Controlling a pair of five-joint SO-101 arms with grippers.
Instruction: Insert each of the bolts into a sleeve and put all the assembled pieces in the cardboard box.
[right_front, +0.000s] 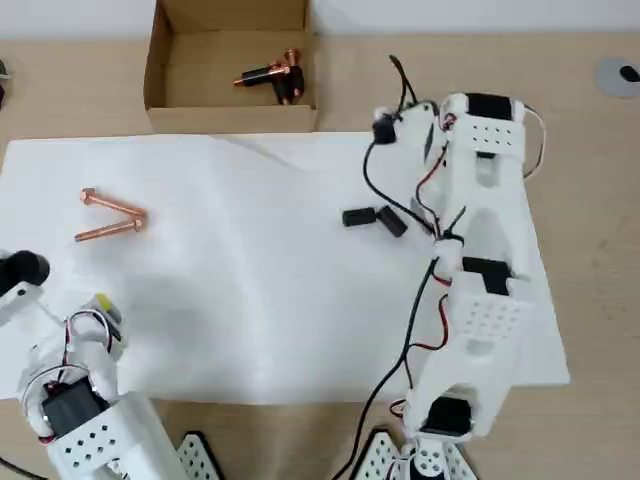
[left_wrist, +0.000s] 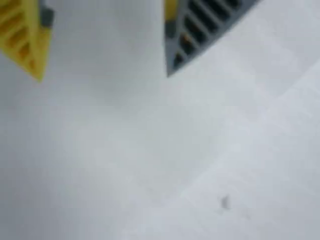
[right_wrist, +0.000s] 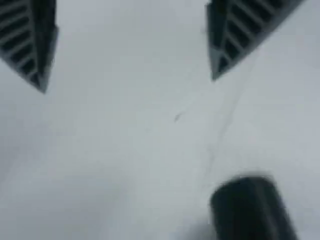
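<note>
Right gripper (right_wrist: 127, 82) splayed wide near a black sleeve (right_wrist: 252, 207), left gripper (left_wrist: 105, 75) also wide, two loose bolts (right_front: 112, 203) lying before the cardboard box (right_front: 155, 70), long axes converging rightward in a V, three assembled pieces (right_front: 270, 76) inside it.

- A light wooden table (right_front: 590, 200) lay bare along its far and right sides.
- A white sheet (right_front: 250, 290), faintly creased, covered most of the tabletop.
- A grey round disc (right_front: 612, 76) sat near the table's far right corner.
- A pale strip (right_front: 80, 15) ran beyond the far edge; whether it was a wall could not be told.
- The light was even and the shadows soft.
</note>
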